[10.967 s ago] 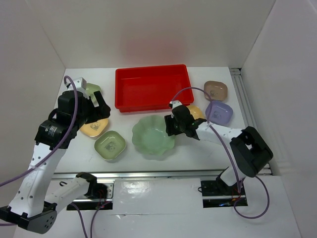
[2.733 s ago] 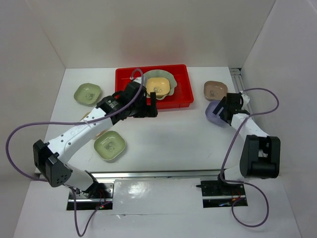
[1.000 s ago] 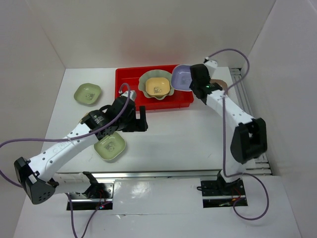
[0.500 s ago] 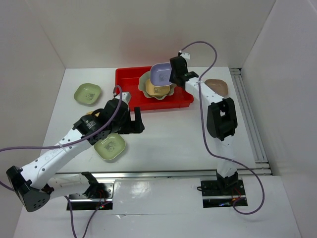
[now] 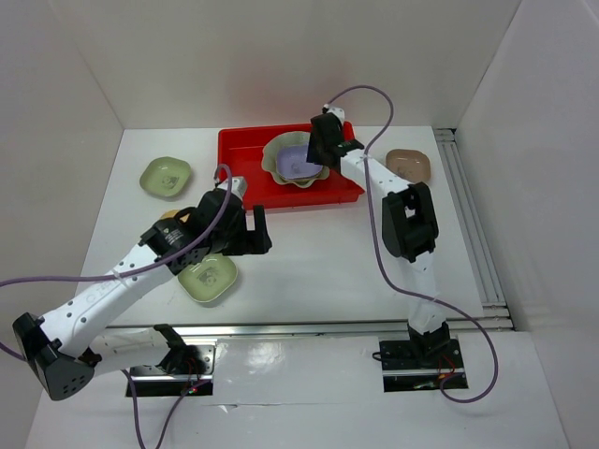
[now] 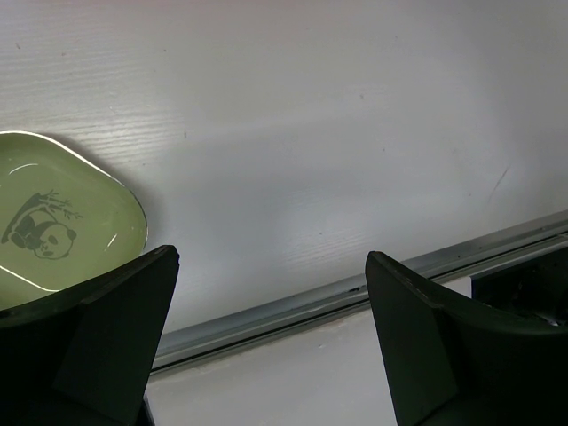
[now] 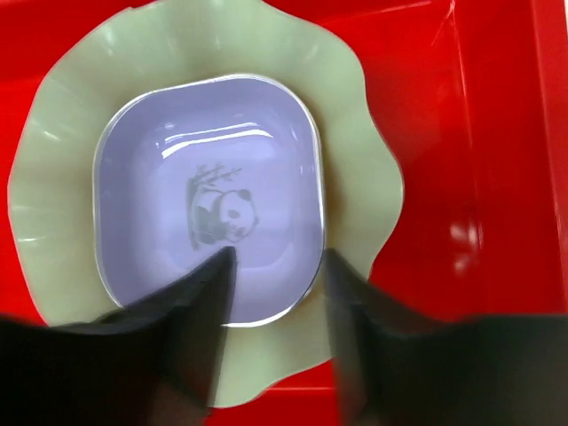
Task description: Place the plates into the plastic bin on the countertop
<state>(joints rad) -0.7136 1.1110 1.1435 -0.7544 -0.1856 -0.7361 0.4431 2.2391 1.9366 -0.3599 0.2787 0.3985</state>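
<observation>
White walls box in the countertop [image 5: 318, 271], and at the top centre of the overhead view sits the plastic bin [image 5: 245, 178], bright red; my right claw [image 7: 273, 266] hangs over it, fingers spread, nothing pinched between them; the lavender plate [image 7: 209, 200] lies nested in the big scalloped plate [image 7: 359, 191], which itself lies inside the bin, right of its middle.

My read: this is the let-go of the lavender one; to do it well I'd lift straight up, fingers held wide, so neither pad catches the near rim at the bottom of the wrist view and tips the dishes; only once above the bin's wall should I swing off toward the beige plate [image 5: 409, 165], out on the table at the right of the frame.

My left claw [image 6: 271, 257] is wide apart too and carries nothing, hovering over bare table; a green plate [image 6: 53, 222] shows at the left edge of its view; a second green plate [image 5: 166, 177] waits at upper left overhead; both lie outside the bin.

Now the lavender plate: rounded-square, shallow, glossy with light streaks on its far slope; a thin pale rim; a small panda with bamboo printed at its centre; it sits level, as far as I can tell, framed on all sides by the wavy pale-green dish.
</observation>
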